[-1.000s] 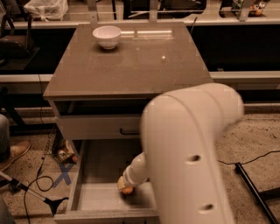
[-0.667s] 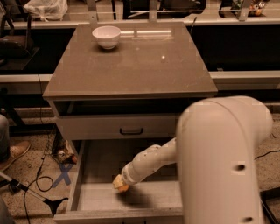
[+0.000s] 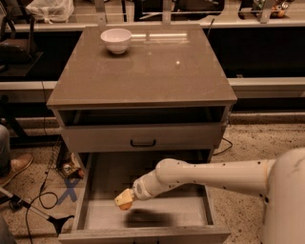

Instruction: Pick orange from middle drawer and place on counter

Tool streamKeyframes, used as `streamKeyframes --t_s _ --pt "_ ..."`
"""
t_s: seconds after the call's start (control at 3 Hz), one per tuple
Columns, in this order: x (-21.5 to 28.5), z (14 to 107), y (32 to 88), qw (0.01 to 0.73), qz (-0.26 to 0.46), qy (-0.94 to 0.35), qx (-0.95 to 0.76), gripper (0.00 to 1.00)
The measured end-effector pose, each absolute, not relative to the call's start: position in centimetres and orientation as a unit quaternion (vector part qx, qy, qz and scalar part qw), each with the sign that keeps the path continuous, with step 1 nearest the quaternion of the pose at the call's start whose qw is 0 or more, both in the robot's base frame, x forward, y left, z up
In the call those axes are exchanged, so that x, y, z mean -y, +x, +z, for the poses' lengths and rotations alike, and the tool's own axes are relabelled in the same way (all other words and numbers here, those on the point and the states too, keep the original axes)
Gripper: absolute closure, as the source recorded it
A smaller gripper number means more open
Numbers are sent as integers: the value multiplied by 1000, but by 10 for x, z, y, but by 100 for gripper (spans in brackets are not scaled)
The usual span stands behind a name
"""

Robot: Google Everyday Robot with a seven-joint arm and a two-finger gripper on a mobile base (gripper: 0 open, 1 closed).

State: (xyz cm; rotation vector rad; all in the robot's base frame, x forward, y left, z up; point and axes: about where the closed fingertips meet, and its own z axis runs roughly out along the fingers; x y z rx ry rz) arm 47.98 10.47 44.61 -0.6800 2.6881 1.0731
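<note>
1. One view only, looking from high up in front of the cabinet, facing forward and down.
2. Mid range: surface (image 3: 143, 71) fills the upper frame, its far edge near the top; middle drawer (image 3: 190, 212) is cut by the bottom edge.
3. Arm (image 3: 214, 175) enters from the lower right, close to the lens; tool (image 3: 125, 200) hangs over the drawer's left half.

Place: lab-like test area.
Evidence: loose cables (image 3: 44, 193) on speckled floor (image 3: 259, 143); plastic bag (image 3: 50, 8) on far bench (image 3: 248, 21).
Gripper (image 3: 125, 200): above open middle drawer (image 3: 85, 190), near side.
</note>
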Motion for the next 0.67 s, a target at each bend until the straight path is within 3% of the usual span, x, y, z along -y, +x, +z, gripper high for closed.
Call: streamKeyframes --t_s 0.67 --pt "-104 469 483 111 368 -255 -887 100"
